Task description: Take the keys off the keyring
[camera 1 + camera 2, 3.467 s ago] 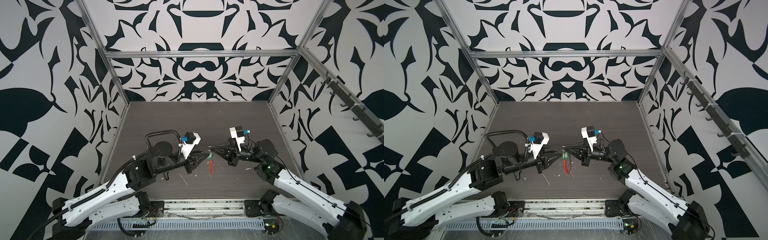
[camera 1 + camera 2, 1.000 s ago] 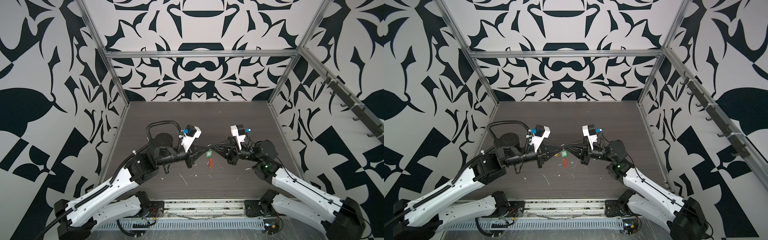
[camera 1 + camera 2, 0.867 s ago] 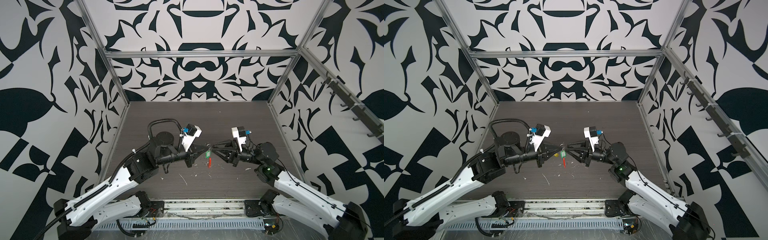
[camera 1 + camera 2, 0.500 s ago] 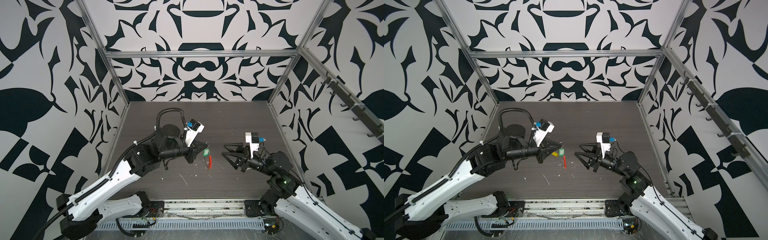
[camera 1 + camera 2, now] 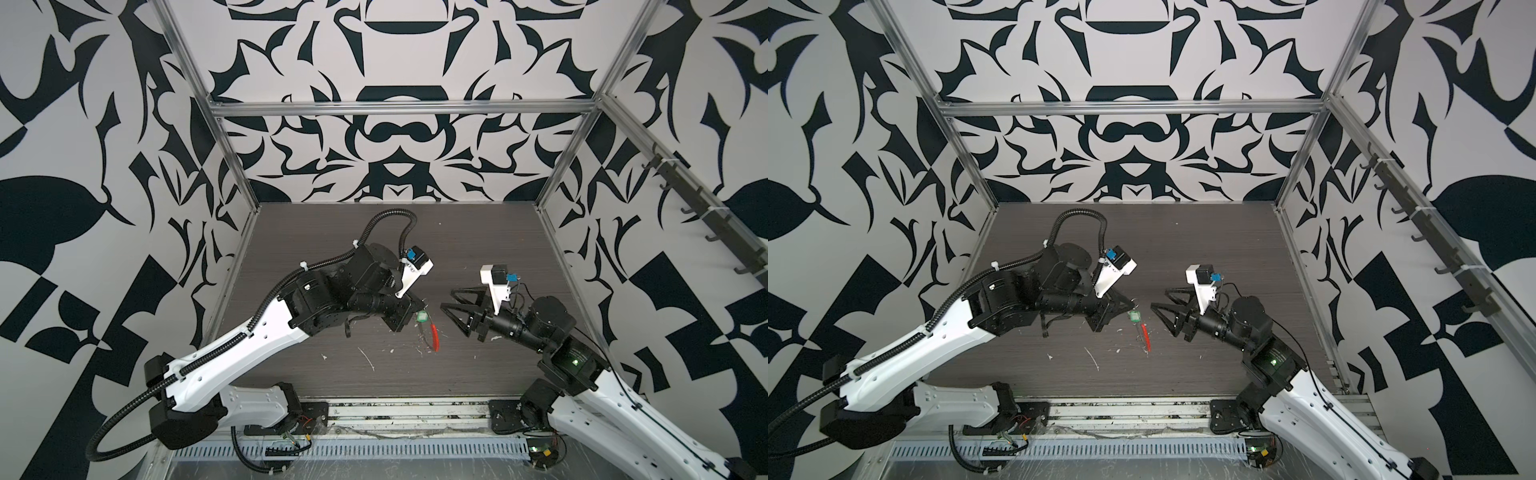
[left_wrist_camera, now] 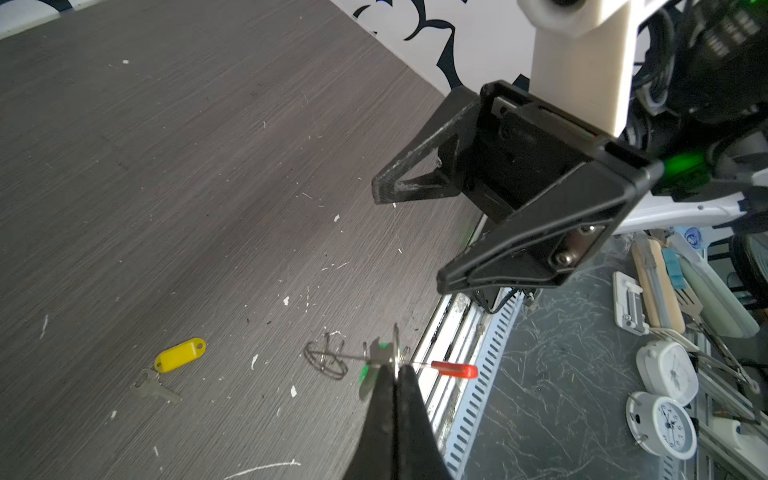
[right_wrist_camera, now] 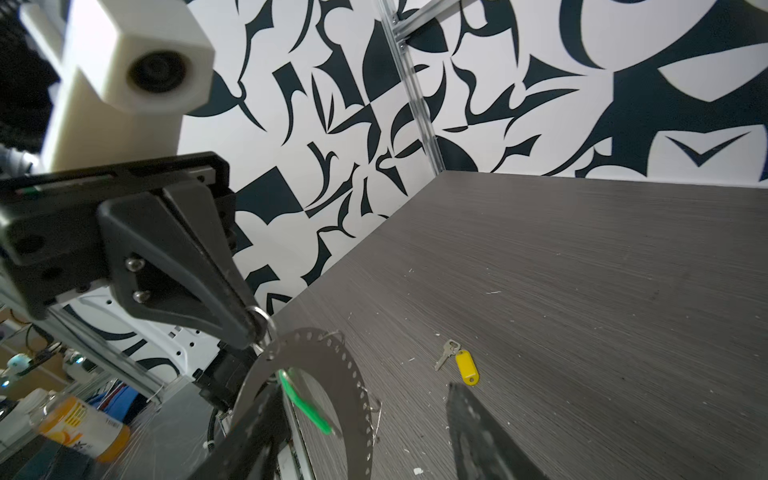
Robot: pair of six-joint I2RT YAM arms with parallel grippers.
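My left gripper [image 5: 417, 306] [image 6: 395, 368] is shut on the thin wire of the keyring, held above the table. The keyring's red sleeve [image 5: 434, 337] [image 5: 1145, 335] [image 6: 454, 369] hangs below and beyond the fingertips. A key with a green tag [image 5: 422, 318] [image 5: 1134, 317] [image 7: 305, 406] dangles on the wire right at the jaws. A second key with a yellow tag [image 6: 180, 354] [image 7: 466, 367] lies loose on the table and shows only in the wrist views. My right gripper [image 5: 448, 299] [image 5: 1159, 299] [image 7: 365, 424] is open and empty, a short gap to the right of the keyring.
White scraps [image 5: 368, 358] litter the dark wood-grain table [image 5: 478, 249]. A metal rail and slotted cable duct [image 5: 374, 449] run along the front edge. Patterned walls close the other three sides. Beyond the front edge lie clocks [image 6: 667, 370] and an orange bottle [image 7: 81, 428].
My right gripper has opened, let go of the keyring and drawn back to the right. The left gripper has shut on the keyring and has come down a little with it.
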